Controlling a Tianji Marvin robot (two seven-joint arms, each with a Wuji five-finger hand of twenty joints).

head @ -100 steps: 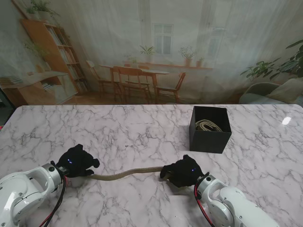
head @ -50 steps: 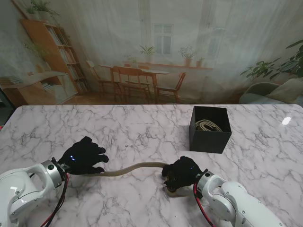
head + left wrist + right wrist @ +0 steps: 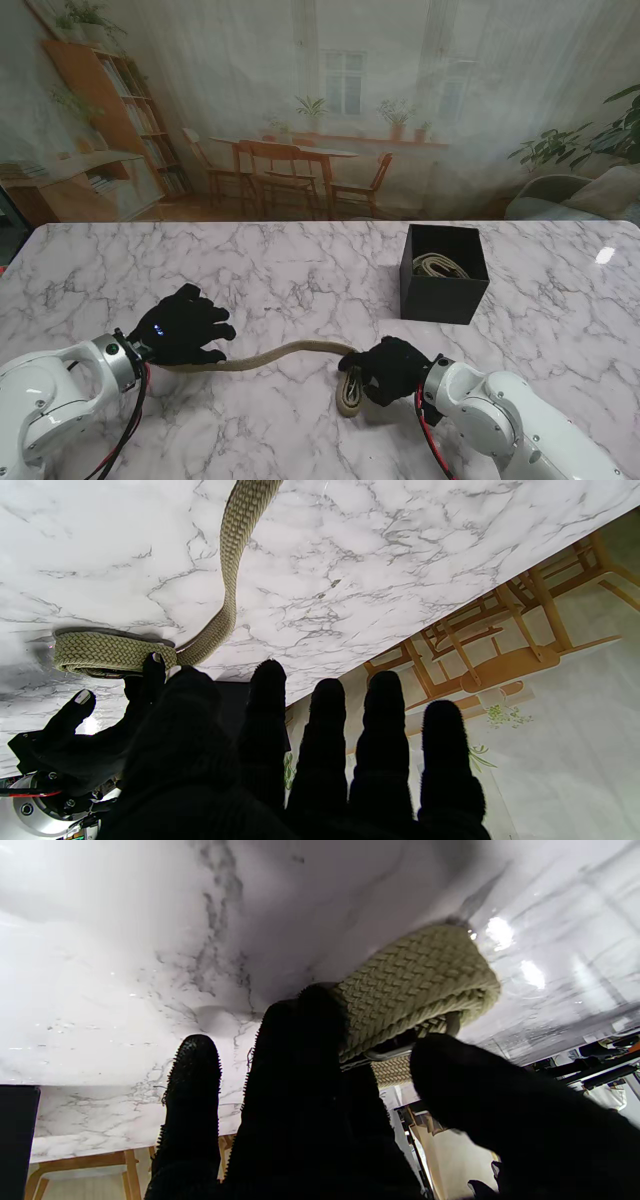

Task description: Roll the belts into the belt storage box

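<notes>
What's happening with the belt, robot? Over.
Right robot hand part open at belt, rolling its end. Left robot hand open over the tail. Box unblocked, one belt inside.

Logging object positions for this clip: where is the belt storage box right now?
In the stand's view, the black belt storage box sits on the marble table's right side, farther from me than the right hand.

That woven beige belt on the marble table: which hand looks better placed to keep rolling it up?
The right hand, probably. It is at the coiled end of the woven beige belt with the buckle, while the left hand hovers open over the loose tail.
</notes>
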